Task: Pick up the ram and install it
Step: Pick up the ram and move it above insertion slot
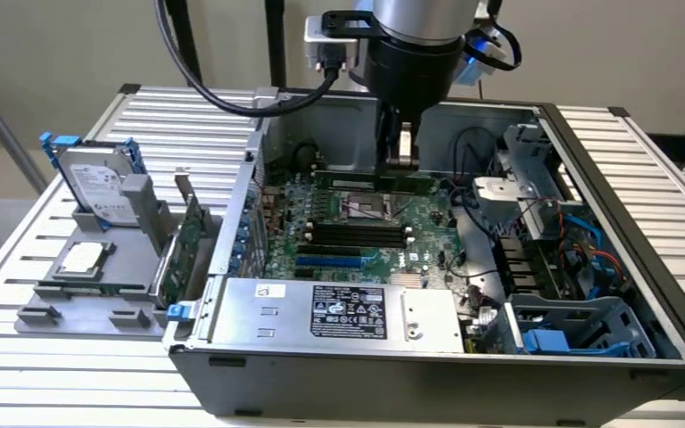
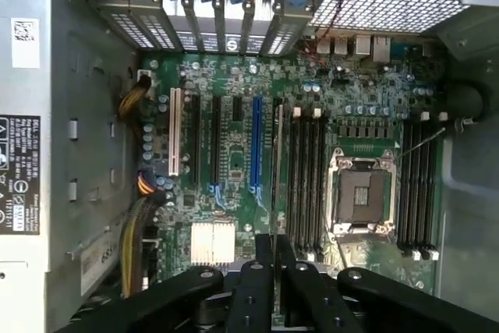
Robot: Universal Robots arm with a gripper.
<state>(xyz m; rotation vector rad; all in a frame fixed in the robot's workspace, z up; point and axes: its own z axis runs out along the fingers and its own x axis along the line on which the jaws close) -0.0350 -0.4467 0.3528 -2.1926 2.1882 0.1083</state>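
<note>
Gripper [image 2: 274, 269] clamps the ram [image 2: 278, 161] — edge-on above the motherboard [image 2: 234, 142].

The exterior camera is looking down slantwise from the near side, taking in the whole open grey metal computer case [image 1: 438, 357]. The wrist camera is facing straight down past the black gripper [image 2: 275, 243], much closer; both are sharing the green motherboard [image 1: 360, 250] [image 2: 234, 154].

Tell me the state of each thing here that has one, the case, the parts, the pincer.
Black pincer: shut on the long thin green ram stick.
Ram stick: held over the green motherboard.
Dark grey computer case: open, side panel off.
Black memory slots: empty.
Silver hard drive: upright in the grey holder.
Wide green expansion card: on edge in the holder.
</note>
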